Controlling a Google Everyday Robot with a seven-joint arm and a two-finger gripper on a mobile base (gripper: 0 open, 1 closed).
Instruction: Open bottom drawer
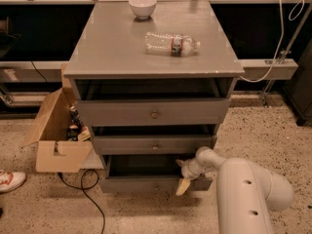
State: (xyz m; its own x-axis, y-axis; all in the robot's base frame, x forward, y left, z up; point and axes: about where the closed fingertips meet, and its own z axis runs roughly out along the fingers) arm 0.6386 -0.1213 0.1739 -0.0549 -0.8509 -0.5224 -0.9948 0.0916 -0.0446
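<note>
The grey cabinet (pixel 151 57) has three drawers. The bottom drawer (pixel 141 185) is the lowest, just above the floor, and its flat front stands out a little, with a dark gap above it. My gripper (pixel 184 175) is at the right part of that drawer's front, at its top edge, reaching in from the lower right on my white arm (pixel 243 194). The bottom drawer's knob is not clear to see. The middle drawer (pixel 153 144) and the top drawer (pixel 153 113) are above it, and both also stand slightly out.
A clear plastic bottle (pixel 171 44) lies on the cabinet top and a white bowl (pixel 142 6) stands behind it. An open cardboard box (pixel 58 155) with bottles sits on the floor to the left. A black cable (pixel 90 199) and a shoe (pixel 9 180) lie nearby.
</note>
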